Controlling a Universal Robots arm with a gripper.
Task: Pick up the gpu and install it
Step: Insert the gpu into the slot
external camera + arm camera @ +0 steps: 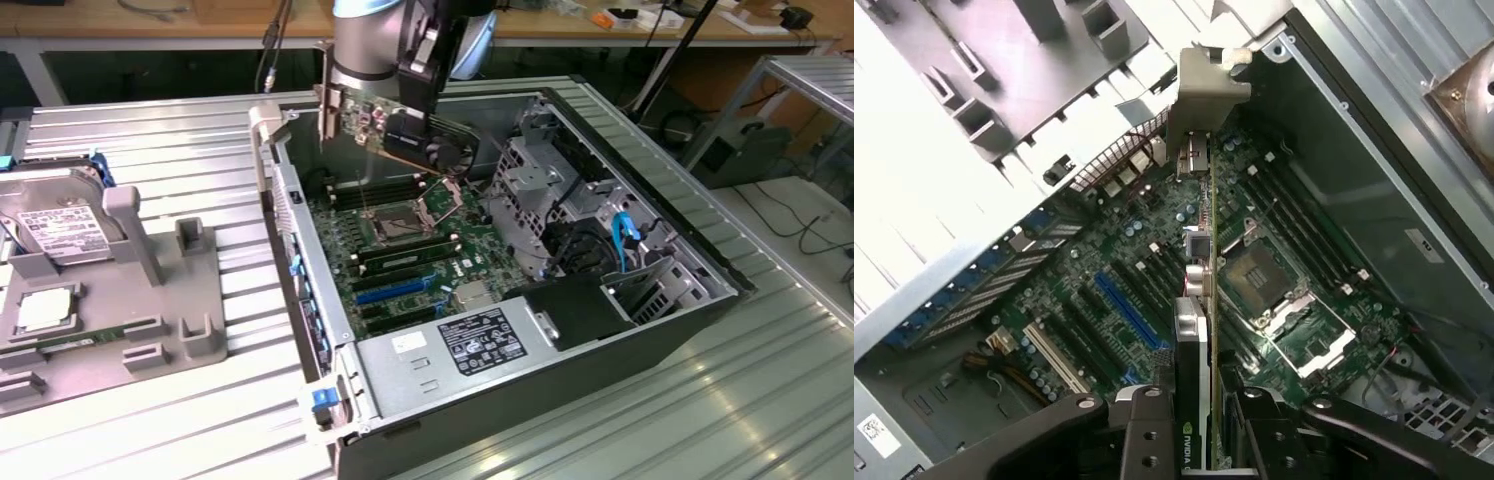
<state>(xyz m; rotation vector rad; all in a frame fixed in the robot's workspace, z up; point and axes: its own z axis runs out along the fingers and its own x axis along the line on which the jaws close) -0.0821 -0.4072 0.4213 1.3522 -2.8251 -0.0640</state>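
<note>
The gpu [387, 128] hangs edge-down above the back part of the open computer case [300, 250], its silver bracket [324, 100] toward the exterior view's left. My gripper [430, 105] is shut on the card's middle. In the wrist view the gpu [1199, 300] appears edge-on, with its bracket [1206, 95] near the case's rear wall and my gripper [1199, 445] clamped on it from both sides. The card floats over the motherboard, between the blue slot [1122, 308] and the CPU socket [1259, 275], touching neither.
A grey fixture tray [147, 290] at the exterior view's left holds a silver hard drive [60, 225] and a square CPU chip [47, 308]. Inside the case are the blue slot [394, 287], the socket [400, 222], the power supply [461, 345] and the drive cage [547, 190].
</note>
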